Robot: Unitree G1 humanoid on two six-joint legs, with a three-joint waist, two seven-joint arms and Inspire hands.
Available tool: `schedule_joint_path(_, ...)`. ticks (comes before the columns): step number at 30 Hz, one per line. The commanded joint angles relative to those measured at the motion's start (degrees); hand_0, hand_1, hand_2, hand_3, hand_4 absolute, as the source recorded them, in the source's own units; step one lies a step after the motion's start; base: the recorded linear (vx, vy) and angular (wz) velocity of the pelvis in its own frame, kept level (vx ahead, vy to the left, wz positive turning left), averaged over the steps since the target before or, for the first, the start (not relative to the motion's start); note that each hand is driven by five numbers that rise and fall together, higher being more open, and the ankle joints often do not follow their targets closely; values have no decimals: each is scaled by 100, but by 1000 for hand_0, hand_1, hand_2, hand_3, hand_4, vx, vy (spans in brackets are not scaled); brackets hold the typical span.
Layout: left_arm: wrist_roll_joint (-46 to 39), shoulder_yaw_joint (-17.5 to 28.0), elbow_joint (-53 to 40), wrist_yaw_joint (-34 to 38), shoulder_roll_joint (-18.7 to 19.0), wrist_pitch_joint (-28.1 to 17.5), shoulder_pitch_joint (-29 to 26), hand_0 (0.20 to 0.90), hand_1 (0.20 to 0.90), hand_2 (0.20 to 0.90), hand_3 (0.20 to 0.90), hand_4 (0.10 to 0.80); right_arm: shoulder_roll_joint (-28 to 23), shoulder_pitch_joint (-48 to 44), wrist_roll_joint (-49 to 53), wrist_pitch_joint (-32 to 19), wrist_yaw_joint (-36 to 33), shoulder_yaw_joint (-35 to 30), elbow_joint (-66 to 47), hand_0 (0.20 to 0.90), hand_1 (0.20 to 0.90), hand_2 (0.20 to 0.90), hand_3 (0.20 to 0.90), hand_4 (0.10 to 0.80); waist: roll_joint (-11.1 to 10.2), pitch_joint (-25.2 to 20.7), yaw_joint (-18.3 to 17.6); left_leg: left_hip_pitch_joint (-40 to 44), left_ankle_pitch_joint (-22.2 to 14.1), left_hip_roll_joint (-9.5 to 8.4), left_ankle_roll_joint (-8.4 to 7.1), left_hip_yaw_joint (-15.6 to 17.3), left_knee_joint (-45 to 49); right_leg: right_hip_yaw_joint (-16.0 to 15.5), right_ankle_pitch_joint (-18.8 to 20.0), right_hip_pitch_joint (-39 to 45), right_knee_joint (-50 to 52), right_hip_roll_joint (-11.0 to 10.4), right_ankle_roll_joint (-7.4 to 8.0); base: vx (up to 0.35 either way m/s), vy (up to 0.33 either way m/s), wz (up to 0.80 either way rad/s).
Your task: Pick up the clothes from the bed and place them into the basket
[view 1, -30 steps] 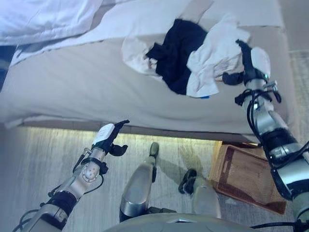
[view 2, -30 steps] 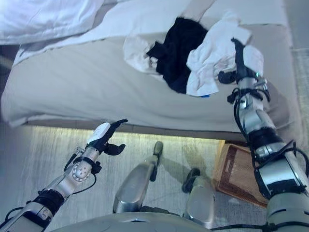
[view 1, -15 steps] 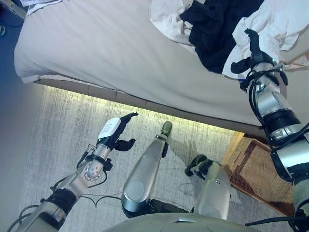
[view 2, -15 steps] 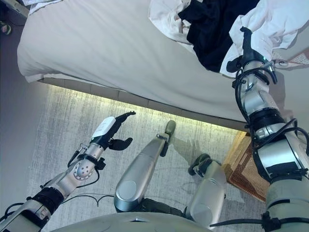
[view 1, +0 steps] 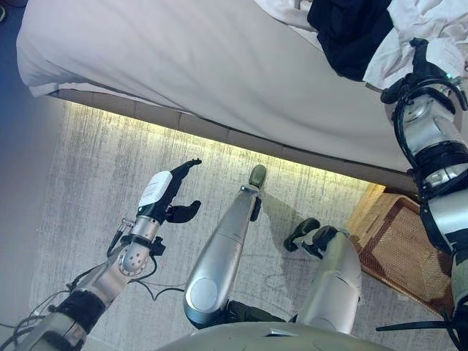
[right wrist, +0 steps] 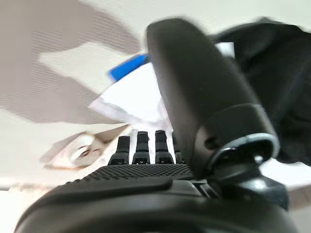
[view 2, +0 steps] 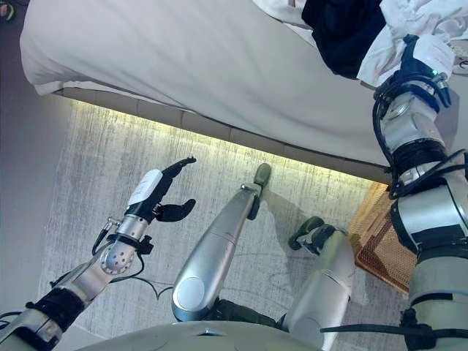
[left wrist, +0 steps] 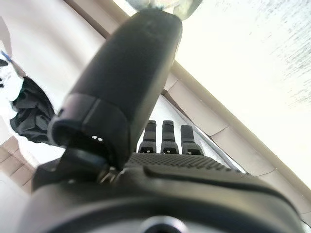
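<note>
A heap of clothes lies on the beige bed point(view 1: 183, 58) at the far right: a black garment point(view 1: 351, 29) with a white garment point(view 1: 431, 22) beside it. My right hand point(view 1: 424, 69) is open at the near edge of the white garment, fingers straight. The right wrist view shows the white cloth point(right wrist: 131, 97), a blue tag point(right wrist: 129, 65) and the black garment point(right wrist: 277, 77) just past the fingers. My left hand point(view 1: 164, 197) is open and empty, raised over the floor in front of the bed. A brown woven basket point(view 1: 398, 245) stands on the floor at the lower right.
The bed's front edge point(view 1: 219, 131) runs across the view above a lit strip. A grey patterned carpet point(view 1: 95, 190) covers the floor in front of it. The basket stands close against the bed's right end.
The camera has tilted down, so the bed and clothes sit higher in the picture. My right hand stays by the white garment. My left hand holds the same open pose.
</note>
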Motion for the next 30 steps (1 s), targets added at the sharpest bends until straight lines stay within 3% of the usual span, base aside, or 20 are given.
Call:
schedule_joint_path(1, -182, 600, -615, 347, 212, -389, 203, 900, 900, 900, 900, 800, -1024, -915, -287, -121, -196, 496, -44, 505, 505, 505, 439, 339, 223, -237, 72, 199, -1389, 59, 286, 366, 986, -160, 413, -351, 198, 434, -138, -26, -59, -2)
schedule_joint_path(3, -196, 662, -653, 305, 271, -384, 226, 900, 900, 900, 900, 800, -1093, -1020, -154, -137, -183, 567, -6, 309, 309, 309, 211, 111, 199, -237, 69, 205, -1385, 74, 306, 375, 963, -167, 417, -353, 193, 460, -147, -11, -47, -2)
schedule_joint_path(4, -196, 693, -678, 290, 298, -377, 247, 900, 900, 900, 900, 800, -1163, -1065, -40, -147, -171, 579, -37, 300, 300, 300, 200, 100, 186, -237, 62, 195, -1376, 77, 277, 372, 995, -176, 437, -341, 192, 465, -140, -6, -44, -1)
schedule_joint_path(12, -294, 797, -657, 242, 413, -538, 375, 900, 900, 900, 900, 800, -1411, -1073, 126, -335, -192, 512, -103, 300, 300, 300, 200, 100, 141, -237, 6, 448, -1382, 112, 226, 379, 899, -197, 470, -37, 42, 517, -109, -1, -4, 0)
schedule_joint_path(24, -266, 859, -573, -4, 512, -581, 465, 900, 900, 900, 900, 800, -1609, -603, 221, -691, -123, 87, -29, 300, 300, 300, 200, 100, -109, -237, 15, 1452, -1358, 210, 139, 347, 432, -360, 557, 1216, -585, 573, -61, 25, -9, -1)
schedule_joint_path(25, -246, 846, -552, 17, 516, -575, 457, 900, 900, 900, 900, 800, -1611, -587, 253, -694, -154, 35, -13, 321, 321, 321, 225, 125, -105, -237, 11, 1463, -1358, 214, 131, 342, 455, -364, 563, 1248, -590, 574, -67, 0, 0, 0)
schedule_joint_path(26, -251, 851, -521, 31, 529, -564, 442, 900, 900, 900, 900, 800, -1605, -577, 233, -679, -145, 0, 3, 444, 444, 444, 367, 267, -100, -237, 9, 1493, -1363, 207, 148, 352, 443, -362, 559, 1263, -591, 572, -74, 0, 0, 0)
schedule_joint_path(27, -227, 839, -490, 78, 519, -540, 432, 900, 900, 900, 900, 800, -1596, -564, 214, -695, -125, -16, 31, 900, 900, 900, 900, 800, -97, -237, 6, 1501, -1353, 209, 146, 359, 434, -358, 565, 1270, -598, 577, -76, 0, 0, 0)
schedule_joint_path(30, -170, 790, -298, 283, 451, -498, 391, 900, 900, 900, 900, 800, -1575, -470, 124, -744, -100, -11, 79, 900, 900, 900, 900, 800, -70, -237, 0, 1555, -1314, 216, 117, 357, 366, -341, 605, 1365, -716, 596, -78, -9, 25, 0)
